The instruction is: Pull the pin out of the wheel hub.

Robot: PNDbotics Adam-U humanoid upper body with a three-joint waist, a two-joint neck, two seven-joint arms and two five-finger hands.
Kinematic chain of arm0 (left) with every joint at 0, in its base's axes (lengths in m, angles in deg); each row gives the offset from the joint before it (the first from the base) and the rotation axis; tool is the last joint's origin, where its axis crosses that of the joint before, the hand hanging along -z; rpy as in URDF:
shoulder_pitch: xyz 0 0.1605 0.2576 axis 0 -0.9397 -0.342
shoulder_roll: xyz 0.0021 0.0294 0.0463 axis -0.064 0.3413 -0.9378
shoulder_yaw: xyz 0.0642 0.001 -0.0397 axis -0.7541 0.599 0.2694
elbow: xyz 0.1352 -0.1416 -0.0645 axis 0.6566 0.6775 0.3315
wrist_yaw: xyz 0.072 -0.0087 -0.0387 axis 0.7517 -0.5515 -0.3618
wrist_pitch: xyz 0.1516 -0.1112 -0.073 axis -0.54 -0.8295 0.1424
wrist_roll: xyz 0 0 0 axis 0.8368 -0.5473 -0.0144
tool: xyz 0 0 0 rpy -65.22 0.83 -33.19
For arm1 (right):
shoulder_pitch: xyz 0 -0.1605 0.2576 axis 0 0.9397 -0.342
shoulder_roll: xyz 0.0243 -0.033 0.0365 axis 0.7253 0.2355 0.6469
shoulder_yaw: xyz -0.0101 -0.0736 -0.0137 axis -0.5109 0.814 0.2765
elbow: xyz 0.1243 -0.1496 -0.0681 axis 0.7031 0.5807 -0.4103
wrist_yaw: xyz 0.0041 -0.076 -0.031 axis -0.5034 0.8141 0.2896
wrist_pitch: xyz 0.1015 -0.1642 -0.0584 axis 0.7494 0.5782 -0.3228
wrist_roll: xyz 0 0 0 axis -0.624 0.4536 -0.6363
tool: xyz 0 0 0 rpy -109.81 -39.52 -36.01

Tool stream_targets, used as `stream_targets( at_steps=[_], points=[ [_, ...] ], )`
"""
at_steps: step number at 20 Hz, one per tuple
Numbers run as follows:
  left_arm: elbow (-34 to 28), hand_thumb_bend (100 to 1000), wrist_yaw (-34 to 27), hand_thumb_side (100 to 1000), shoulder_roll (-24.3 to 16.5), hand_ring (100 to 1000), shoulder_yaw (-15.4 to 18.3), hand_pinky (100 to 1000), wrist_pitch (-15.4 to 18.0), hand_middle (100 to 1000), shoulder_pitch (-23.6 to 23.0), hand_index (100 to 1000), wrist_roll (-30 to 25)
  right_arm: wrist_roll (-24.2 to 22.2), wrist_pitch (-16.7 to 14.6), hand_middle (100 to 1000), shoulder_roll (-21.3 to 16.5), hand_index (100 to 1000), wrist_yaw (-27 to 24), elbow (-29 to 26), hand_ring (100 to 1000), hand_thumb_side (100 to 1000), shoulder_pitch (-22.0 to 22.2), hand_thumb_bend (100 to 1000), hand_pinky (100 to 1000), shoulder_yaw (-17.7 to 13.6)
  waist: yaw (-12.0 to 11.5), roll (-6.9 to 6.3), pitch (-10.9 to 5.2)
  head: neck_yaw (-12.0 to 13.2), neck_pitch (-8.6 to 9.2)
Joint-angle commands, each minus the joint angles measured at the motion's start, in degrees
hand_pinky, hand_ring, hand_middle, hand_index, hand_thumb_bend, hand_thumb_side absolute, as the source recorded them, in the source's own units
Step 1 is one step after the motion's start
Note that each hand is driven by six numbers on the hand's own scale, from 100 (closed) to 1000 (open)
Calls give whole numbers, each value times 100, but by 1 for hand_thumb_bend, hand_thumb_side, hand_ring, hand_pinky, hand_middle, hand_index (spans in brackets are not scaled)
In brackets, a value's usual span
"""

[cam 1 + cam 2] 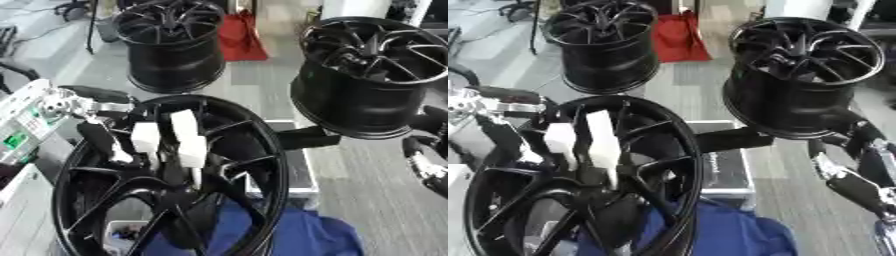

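A big black wheel hub (262, 165) stands tilted in front of me, its spokes facing up. My left hand (144, 137) comes in from the upper left and reaches down among the spokes, its black, silver-tipped fingers pointing at the hub's centre. A thin pale pin (197, 178) sticks out below one of the white blocks in the hub; its lower end is lost in the dark centre. Low at the right edge my right hand (852, 176) hangs idle with relaxed fingers, holding nothing.
Two more black wheels stand behind, one at the back left (171, 45) and one at the right (367, 80). Between them lies a red bag (241, 37). A blue cloth (306, 235) and a silver-edged case (297, 172) lie under the near hub. A pale device (22, 130) sits far left.
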State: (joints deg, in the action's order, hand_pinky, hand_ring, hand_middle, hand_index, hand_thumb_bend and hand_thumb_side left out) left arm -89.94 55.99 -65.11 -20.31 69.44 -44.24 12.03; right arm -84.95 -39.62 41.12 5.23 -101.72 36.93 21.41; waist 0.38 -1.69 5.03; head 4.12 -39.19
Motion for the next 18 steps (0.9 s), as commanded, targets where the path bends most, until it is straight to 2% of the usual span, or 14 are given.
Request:
stream_targets(
  at_steps=[1, 6, 11, 18],
  points=[
    [16, 375, 84, 298, -67, 670, 66, 592, -18, 714, 79, 814, 135, 10, -6, 781, -126, 896, -21, -64, 851, 236, -74, 249, 778, -10, 4, -2, -57, 1, 67],
    [58, 225, 24, 246, -14, 570, 26, 527, -47, 587, 84, 725, 218, -2, -1, 781, -119, 896, -24, -59, 850, 238, -82, 246, 778, 3, 7, 0, -54, 1, 76],
    [68, 100, -189, 197, 1, 488, 73, 479, -194, 484, 79, 618, 589, 8, -3, 781, -117, 897, -21, -60, 851, 238, -81, 245, 778, -7, 9, 7, -53, 2, 81],
    [-309, 100, -757, 198, -290, 477, 452, 463, -306, 456, -33, 589, 895, 24, -3, 781, -118, 897, -12, -57, 851, 238, -83, 245, 778, -24, 4, 11, -47, 12, 84]
  ],
)
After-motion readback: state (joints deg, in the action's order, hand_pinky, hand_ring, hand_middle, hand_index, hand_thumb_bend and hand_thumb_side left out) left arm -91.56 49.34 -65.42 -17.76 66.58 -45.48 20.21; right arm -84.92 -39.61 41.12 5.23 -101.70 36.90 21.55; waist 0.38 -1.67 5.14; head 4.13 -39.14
